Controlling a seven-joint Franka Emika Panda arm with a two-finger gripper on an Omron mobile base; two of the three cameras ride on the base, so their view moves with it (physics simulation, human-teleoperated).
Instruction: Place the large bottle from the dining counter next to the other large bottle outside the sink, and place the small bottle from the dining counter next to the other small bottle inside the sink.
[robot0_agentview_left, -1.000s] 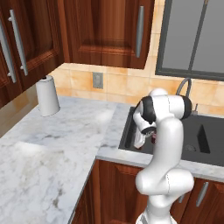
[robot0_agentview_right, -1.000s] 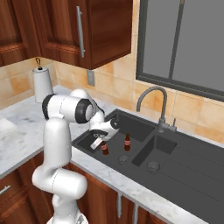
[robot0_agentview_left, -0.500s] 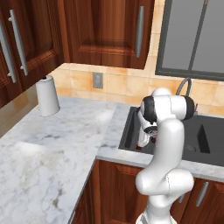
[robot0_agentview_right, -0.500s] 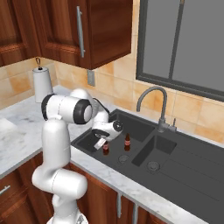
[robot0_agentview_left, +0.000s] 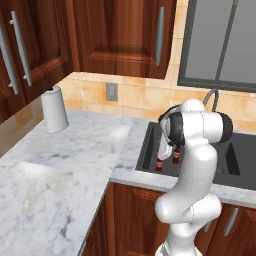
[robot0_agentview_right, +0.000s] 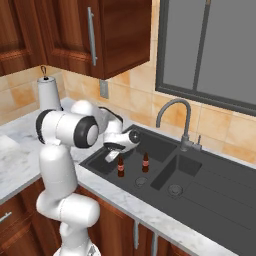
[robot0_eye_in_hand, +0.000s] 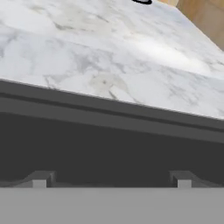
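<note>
Two small brown bottles stand side by side inside the sink (robot0_agentview_right: 165, 150): the small bottle (robot0_agentview_right: 120, 166) nearer its front rim, the other small bottle (robot0_agentview_right: 145, 162) just beside it toward the faucet (robot0_agentview_right: 176, 117). Judging by that pairing, the sink half of the task looks done. No large bottle can be made out around the sink, so whether that half is done or left cannot be told. The tool (robot0_agentview_right: 113, 151) hangs over the sink's left end, close beside the small bottle, fingers spread wide and holding nothing. Left of the sink runs the marble worktop (robot0_agentview_left: 75, 150).
</note>
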